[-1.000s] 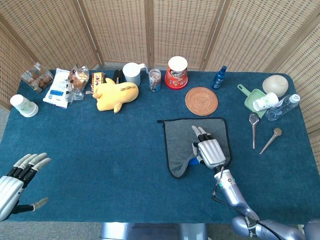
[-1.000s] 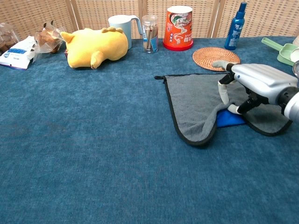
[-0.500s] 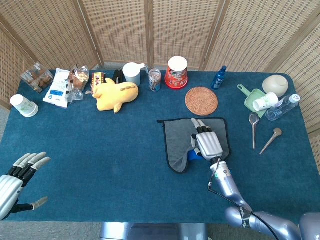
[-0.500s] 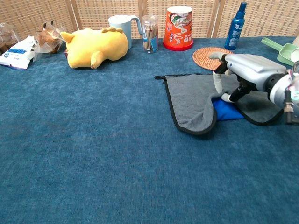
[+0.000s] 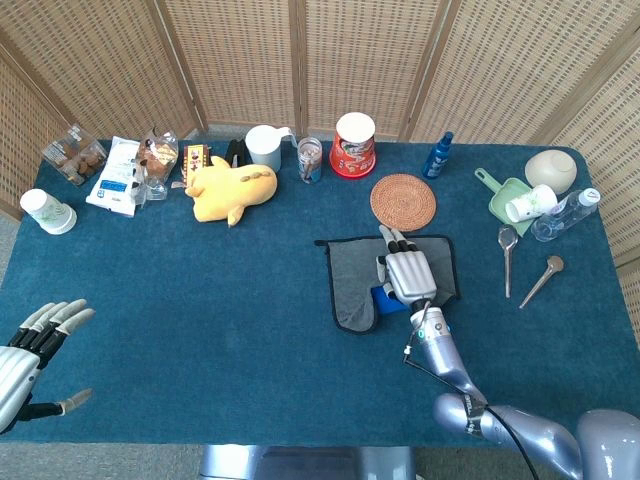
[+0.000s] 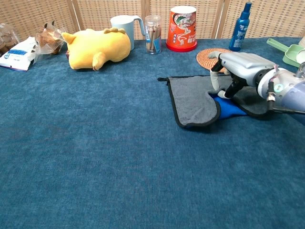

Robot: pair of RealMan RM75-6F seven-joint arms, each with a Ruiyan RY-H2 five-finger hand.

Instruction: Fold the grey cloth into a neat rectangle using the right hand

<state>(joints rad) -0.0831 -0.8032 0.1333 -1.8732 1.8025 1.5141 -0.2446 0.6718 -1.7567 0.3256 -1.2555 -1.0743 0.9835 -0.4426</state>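
The grey cloth (image 5: pixel 352 278) with black trim lies right of the table's middle, also seen in the chest view as the grey cloth (image 6: pixel 190 98). Its near right part is lifted and carried toward the far edge, baring the blue underside (image 6: pixel 229 109). My right hand (image 5: pixel 405 272) lies over the cloth's right half and pinches that lifted edge between thumb and fingers; the chest view shows the right hand (image 6: pixel 238 67) just above the fabric. My left hand (image 5: pixel 28 352) hovers at the near left corner with its fingers spread, holding nothing.
A woven coaster (image 5: pixel 403 201) sits just beyond the cloth. Along the far edge stand a yellow plush (image 5: pixel 235 188), a mug (image 5: pixel 264 146), a red cup (image 5: pixel 353 145) and a blue bottle (image 5: pixel 437 155). Two spoons (image 5: pixel 507 255) lie to the right, snack bags (image 5: pixel 115 172) at far left.
My right hand has moved away from me toward the coaster, dragging the cloth's near edge with it. The grey patch is now shorter and more blue underside shows. The left hand barely shifted.
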